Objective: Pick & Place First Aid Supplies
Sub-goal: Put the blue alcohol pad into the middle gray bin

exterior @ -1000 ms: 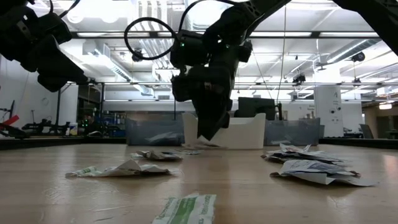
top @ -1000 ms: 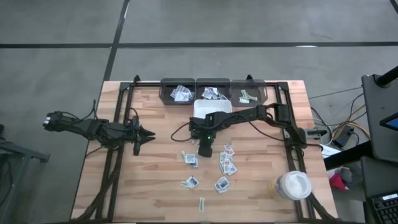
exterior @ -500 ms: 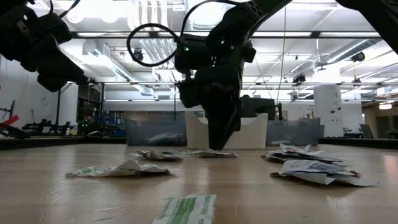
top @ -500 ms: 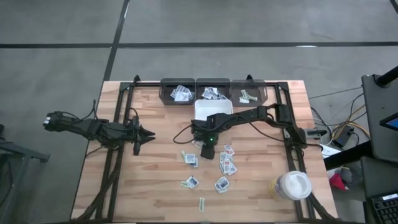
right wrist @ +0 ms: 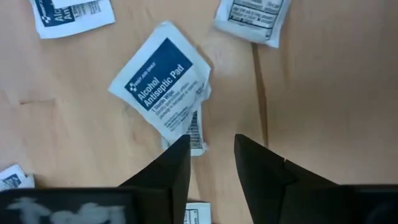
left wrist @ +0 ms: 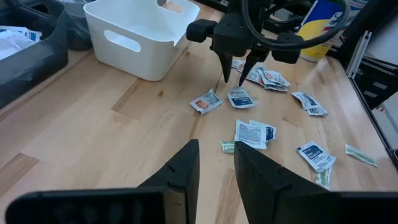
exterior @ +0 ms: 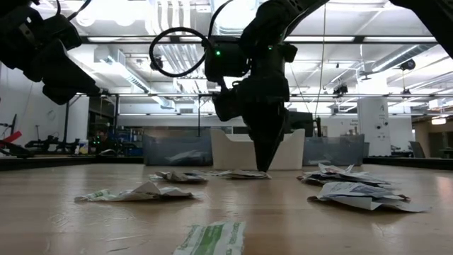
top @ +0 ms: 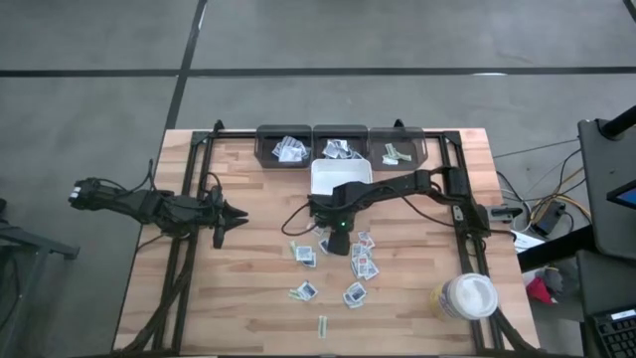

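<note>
alcohol pad packet | right gripper parted, empty, poised just above | step: pick approach | next: descend, pinch, carry to bins at 12 o'clock | left gripper parted, idle

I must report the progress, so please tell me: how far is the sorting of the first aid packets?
Done: some packets lie in the three dark bins at the table's far edge. In hand: the right hand, fingers apart, points down over an alcohol antiseptic pad, not gripped. The left hand waits aside. Left: about a dozen loose packets on the table.
</note>
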`<state>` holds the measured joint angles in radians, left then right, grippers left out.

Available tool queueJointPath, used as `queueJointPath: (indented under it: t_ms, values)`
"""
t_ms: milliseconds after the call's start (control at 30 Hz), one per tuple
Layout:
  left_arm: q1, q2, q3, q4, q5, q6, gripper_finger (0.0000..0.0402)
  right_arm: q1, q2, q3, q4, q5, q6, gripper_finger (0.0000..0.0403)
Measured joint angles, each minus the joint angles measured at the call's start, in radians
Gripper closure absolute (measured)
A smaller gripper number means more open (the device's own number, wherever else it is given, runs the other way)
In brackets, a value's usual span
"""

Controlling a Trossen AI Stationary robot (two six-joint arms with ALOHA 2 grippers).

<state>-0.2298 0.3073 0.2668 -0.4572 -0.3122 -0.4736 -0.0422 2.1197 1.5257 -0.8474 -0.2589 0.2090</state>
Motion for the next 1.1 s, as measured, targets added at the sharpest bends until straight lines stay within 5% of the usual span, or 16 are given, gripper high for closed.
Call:
queueJointPath:
  t_ms: [267,1100]
  values:
    - [0.0,0.0,0.0,0.0,0.0,-0.002,0.0307,0.003,0.0,-0.004,-0.006,0.079,-0.049,0.0302]
    - [0.0,0.0,0.0,0.001,0.0,-0.006,0.0307,0.032,-0.008,-0.013,-0.021,0.059,-0.032,0.0302]
